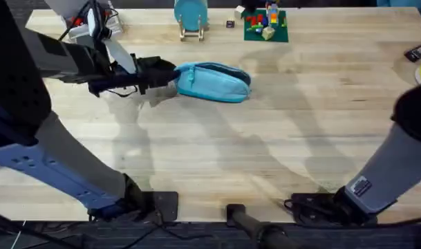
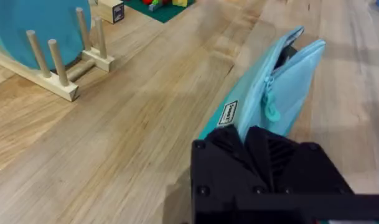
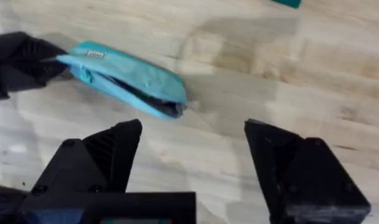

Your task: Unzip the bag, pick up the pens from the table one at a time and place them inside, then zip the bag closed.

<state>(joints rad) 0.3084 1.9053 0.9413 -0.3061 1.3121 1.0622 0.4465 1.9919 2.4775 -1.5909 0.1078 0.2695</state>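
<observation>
A: Item one, the pencil pouch point(image 1: 213, 81). Where is it, and who has it?

B: Light blue fabric, lying on the table point(image 1: 265, 152). The left pincer point(image 1: 170, 75) is clamped on the near end of it; the pouch runs straight out ahead of that pincer, zipper along the top. Judged purpose: that end is pinned so the pouch will not slide while the zipper is worked.

A: Zipper state?

B: Partly open. The teal pull tab point(image 2: 272, 112) hangs just ahead of the left pincer, and a dark gap shows at the far end in the left wrist view. The right wrist view shows the same dark slit along the mouth point(image 3: 153, 102).

A: Item two, the right pincer point(image 3: 192, 152).

B: Spread wide, holding nothing, hovering above the table with the pouch ahead of it and well apart. Judged purpose: waiting free for the pens or the zipper.

A: Item three, the pens.

B: Not located on the table. Whether they lie inside the pouch cannot be told; the slit is too dark.

A: Other stock?

B: A teal disc on a wooden peg stand point(image 2: 58, 59), off to the side of the left pincer, and a green plate of toy bricks point(image 1: 265, 24) beyond. How far the zipper is open under the left pincer is hidden by the pincer body.
</observation>
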